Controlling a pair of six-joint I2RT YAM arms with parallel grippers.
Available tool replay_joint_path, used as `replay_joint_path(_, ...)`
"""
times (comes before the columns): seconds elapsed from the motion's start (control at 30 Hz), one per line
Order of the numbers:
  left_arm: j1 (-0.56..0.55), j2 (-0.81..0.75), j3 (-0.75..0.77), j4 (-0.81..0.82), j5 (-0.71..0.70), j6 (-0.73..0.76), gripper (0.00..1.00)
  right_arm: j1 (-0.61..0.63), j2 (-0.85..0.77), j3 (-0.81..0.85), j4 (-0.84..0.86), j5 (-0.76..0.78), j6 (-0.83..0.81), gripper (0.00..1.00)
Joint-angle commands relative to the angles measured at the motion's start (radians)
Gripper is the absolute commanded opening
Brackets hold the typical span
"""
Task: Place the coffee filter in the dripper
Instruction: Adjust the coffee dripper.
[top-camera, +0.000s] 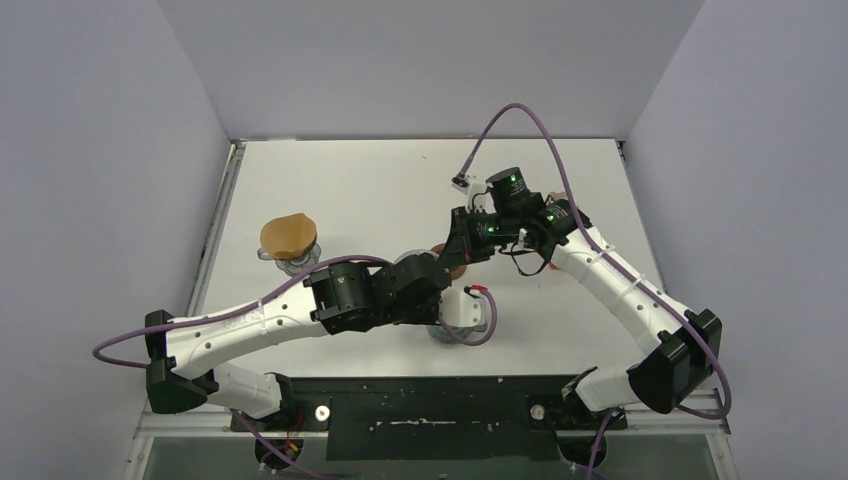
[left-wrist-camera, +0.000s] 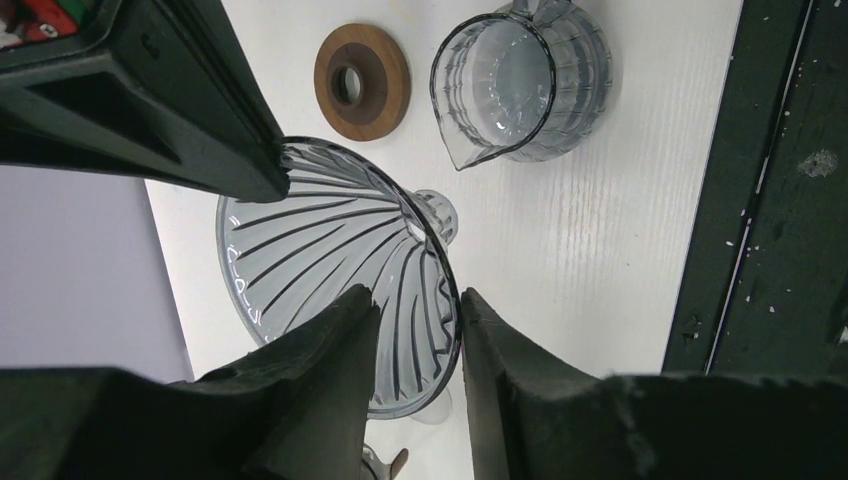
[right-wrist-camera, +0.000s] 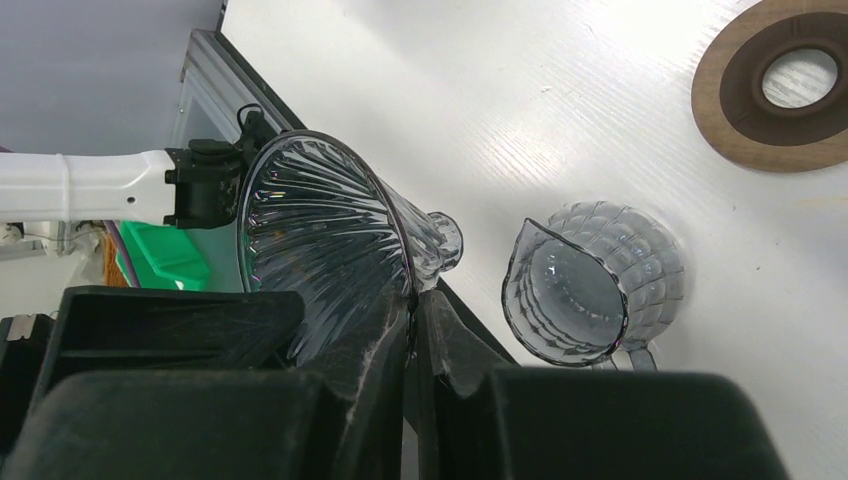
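The dripper (left-wrist-camera: 320, 250), a smoky ribbed see-through cone, hangs tilted above the table between both grippers. It also shows in the right wrist view (right-wrist-camera: 320, 230). My right gripper (right-wrist-camera: 412, 300) is shut on its rim, and its black fingers (left-wrist-camera: 190, 130) reach in from the upper left of the left wrist view. My left gripper (left-wrist-camera: 418, 295) straddles the opposite rim, one finger inside and one outside, with a gap still showing between the jaws. In the top view both grippers meet mid-table, the left (top-camera: 458, 292) and the right (top-camera: 463, 250), and cover the dripper. No white coffee filter is in view.
A brown ring collar (left-wrist-camera: 362, 80) lies flat on the table beside a clear glass jug (left-wrist-camera: 520, 85); both show in the right wrist view, the collar (right-wrist-camera: 790, 85) and the jug (right-wrist-camera: 590, 290). A tan-brown paper cone (top-camera: 288, 235) sits on a glass at the left. The table's dark front edge (left-wrist-camera: 780, 200) is near.
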Motion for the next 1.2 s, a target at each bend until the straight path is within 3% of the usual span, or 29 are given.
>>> replay_joint_path(0.0, 0.003, -0.024, 0.005, 0.045, -0.031, -0.008, 0.38, 0.008, -0.034, 0.008, -0.002, 0.011, -0.017, 0.00)
replay_joint_path(0.5, 0.034, -0.084, 0.004, 0.173, 0.037, -0.088, 0.63, -0.002, -0.071, 0.008, -0.060, 0.196, -0.048, 0.00)
replay_joint_path(0.67, 0.216, -0.061, 0.053, 0.197, 0.199, -0.206, 0.64, -0.011, -0.100, -0.007, -0.076, 0.221, -0.072, 0.00)
replay_joint_path(0.87, 0.303, -0.055, 0.067, 0.258, 0.263, -0.324, 0.66, -0.031, -0.147, -0.053, -0.069, 0.242, -0.090, 0.00)
replay_joint_path(1.17, 0.545, -0.005, 0.070, 0.269, 0.580, -0.615, 0.61, -0.042, -0.224, -0.119, -0.016, 0.258, -0.109, 0.00)
